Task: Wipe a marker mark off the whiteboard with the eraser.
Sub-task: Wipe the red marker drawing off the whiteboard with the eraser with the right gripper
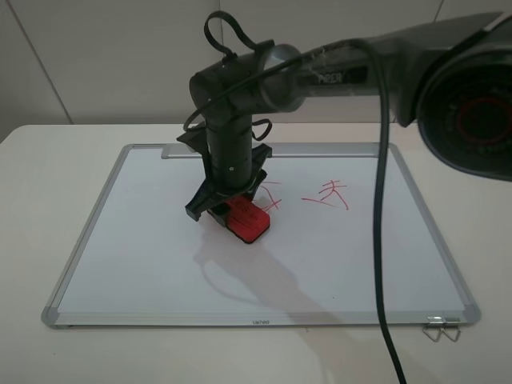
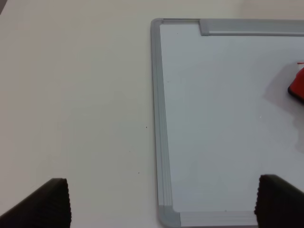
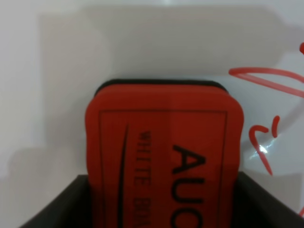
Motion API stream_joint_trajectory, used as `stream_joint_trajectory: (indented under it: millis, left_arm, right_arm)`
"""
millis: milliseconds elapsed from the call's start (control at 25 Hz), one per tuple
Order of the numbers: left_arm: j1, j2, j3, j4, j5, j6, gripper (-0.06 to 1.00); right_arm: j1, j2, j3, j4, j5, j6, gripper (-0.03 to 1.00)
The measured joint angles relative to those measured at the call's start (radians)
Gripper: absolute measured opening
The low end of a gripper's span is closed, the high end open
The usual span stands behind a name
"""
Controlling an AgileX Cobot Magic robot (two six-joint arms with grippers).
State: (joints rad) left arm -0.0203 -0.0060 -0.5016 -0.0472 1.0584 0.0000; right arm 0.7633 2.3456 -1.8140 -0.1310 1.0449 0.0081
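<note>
The whiteboard (image 1: 160,256) lies flat on the table. My right gripper (image 1: 228,210) reaches across to the board's middle and is shut on the red eraser (image 1: 250,220), which rests on the board. The marker mark (image 1: 328,195), the larger red scribble with a long tail, lies to the eraser's right, apart from it. A smaller red scribble (image 1: 272,196) sits right beside the eraser. The right wrist view shows the eraser (image 3: 161,156) between the fingers (image 3: 57,204), with red strokes (image 3: 266,78) close by. My left gripper (image 2: 161,204) is open off the whiteboard's (image 2: 228,118) near left corner, holding nothing.
A silver tray strip (image 1: 180,151) runs along the board's far edge. A metal binder clip (image 1: 442,328) lies off the board's near right corner. A black cable (image 1: 382,240) hangs across the right side. The pale table (image 1: 48,176) surrounds the board.
</note>
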Motion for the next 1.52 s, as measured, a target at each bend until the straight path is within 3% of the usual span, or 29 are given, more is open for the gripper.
stream_joint_trajectory:
  millis: [560,1040,1520]
  left_arm:
    - [0.000,0.000,0.000,0.000,0.000,0.000,0.77]
    - [0.000,0.000,0.000,0.000,0.000,0.000,0.77]
    - [0.000,0.000,0.000,0.000,0.000,0.000,0.77]
  right_arm:
    - [-0.103,0.035,-0.019,0.054,-0.031,-0.008,0.51]
    - [-0.226,0.042,-0.020,0.045,-0.132,-0.003,0.51]
    - [-0.267,0.046,-0.020,0.043,-0.163,0.038,0.51]
